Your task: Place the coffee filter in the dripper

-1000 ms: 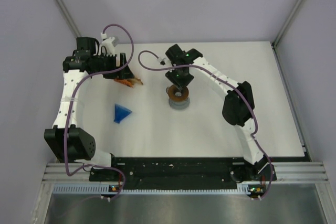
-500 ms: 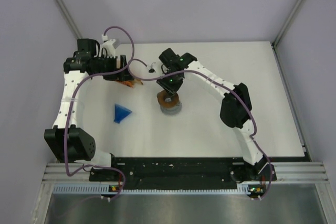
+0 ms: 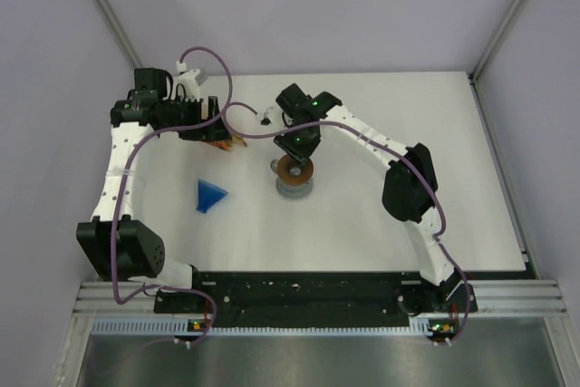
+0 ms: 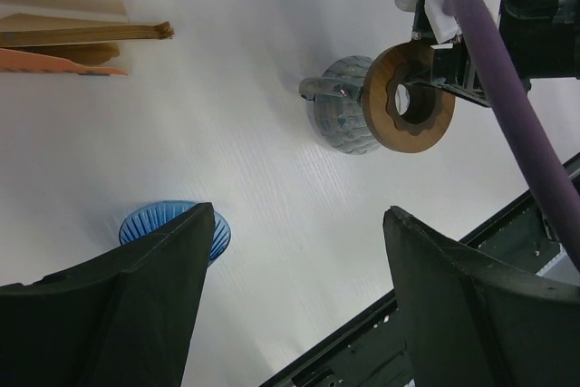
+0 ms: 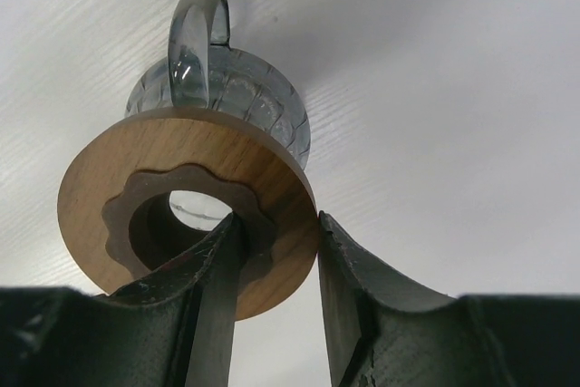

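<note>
Wooden ring (image 5: 100, 197) grasped, right pincer (image 5: 276, 224) | left pincer (image 4: 299, 215) released | dripper (image 4: 154, 222) ribs: left wrist only

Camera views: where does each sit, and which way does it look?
Top external: above and behind, looking down on the table; the left arm and right arm show.
Left wrist: on the left arm, past its open left gripper toward dripper, mug, ring.
Right wrist: past the right gripper clamped on the ring, toward the mug.
All share ring and mug.
</note>
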